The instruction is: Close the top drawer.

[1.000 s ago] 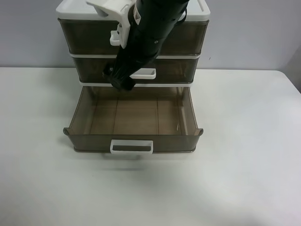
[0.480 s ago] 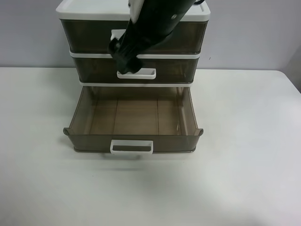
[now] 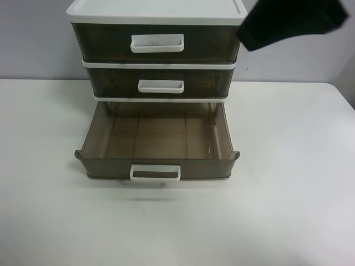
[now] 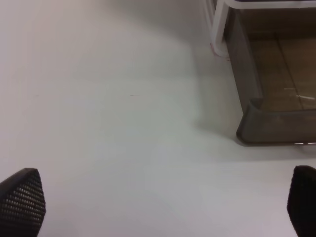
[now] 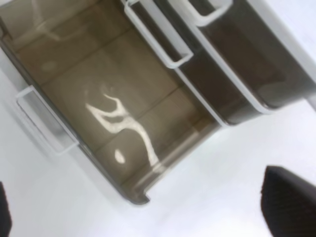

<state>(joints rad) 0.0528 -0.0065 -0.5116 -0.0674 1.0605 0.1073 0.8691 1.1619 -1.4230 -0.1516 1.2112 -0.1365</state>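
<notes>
Tabletop [image 3: 288,166] white, wall pale grey — top drawer [image 3: 157,43] shut; both grippers spread wide, holding nothing.

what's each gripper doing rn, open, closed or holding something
Left gripper: open, holding nothing.
Right gripper: open, holding nothing.

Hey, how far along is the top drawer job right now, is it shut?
Done: the top drawer sits flush in the unit under the white lid, so it looks closed. In hand: nothing; the right gripper is open above the pulled-out bottom drawer, and the left gripper is open over the table. Left: apparently nothing for this task.
</notes>
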